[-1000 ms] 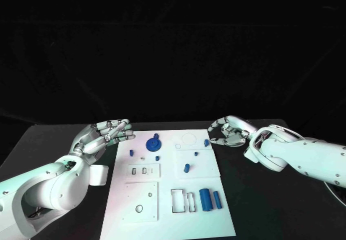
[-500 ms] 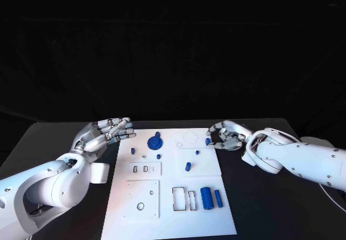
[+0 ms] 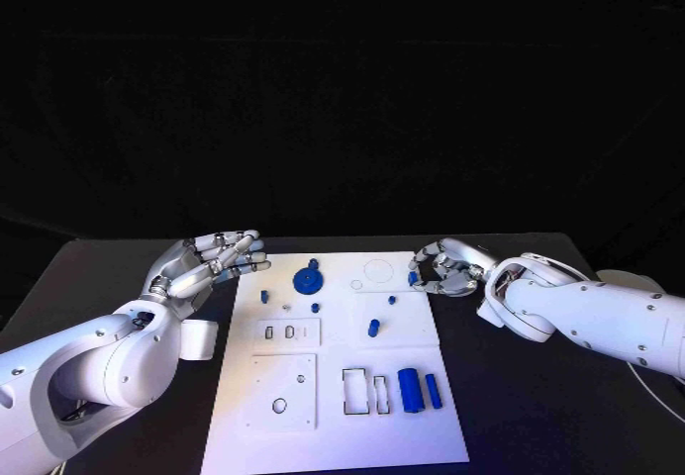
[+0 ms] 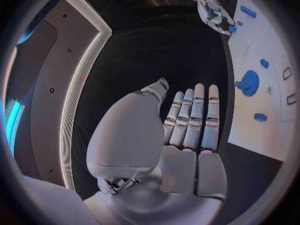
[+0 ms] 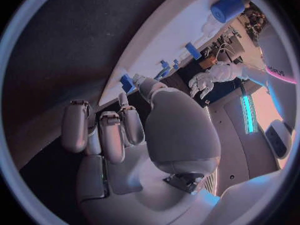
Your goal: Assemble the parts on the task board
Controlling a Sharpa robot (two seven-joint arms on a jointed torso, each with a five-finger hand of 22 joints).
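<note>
A white task board (image 3: pixel 336 416) lies lengthwise down the middle of the black worktop (image 3: pixel 542 416), its near end closest to the robot. On that near stretch two blue cylinders (image 3: pixel 417 391) lie side by side toward the board's right edge, beside two rectangular cut-outs (image 3: pixel 365 392). Farther up, a small blue peg (image 3: pixel 374 328) stands near the board's centre. Beyond it, toward the far end, a round blue disc (image 3: pixel 306 282) sits on the board, with two smaller blue pieces (image 3: pixel 265 296) near it on the left side.

The left robot hand (image 3: pixel 212 260) hovers just off the board's far left corner, above the worktop, fingers held straight and close together, holding nothing and touching no part; the left wrist view shows the same flat, extended fingers (image 4: pixel 194 116) with the board's edge beside them.

At the board's far right edge, the right robot hand (image 3: pixel 445 267) is curled over a small blue piece (image 3: pixel 411 279) that sits right at the rim of the board. In the right wrist view the thumb tip (image 5: pixel 142 81) lies against this blue piece (image 5: pixel 127 82), while the other fingers are bent inward; whether the piece is actually pinched or merely touched cannot be told.
</note>
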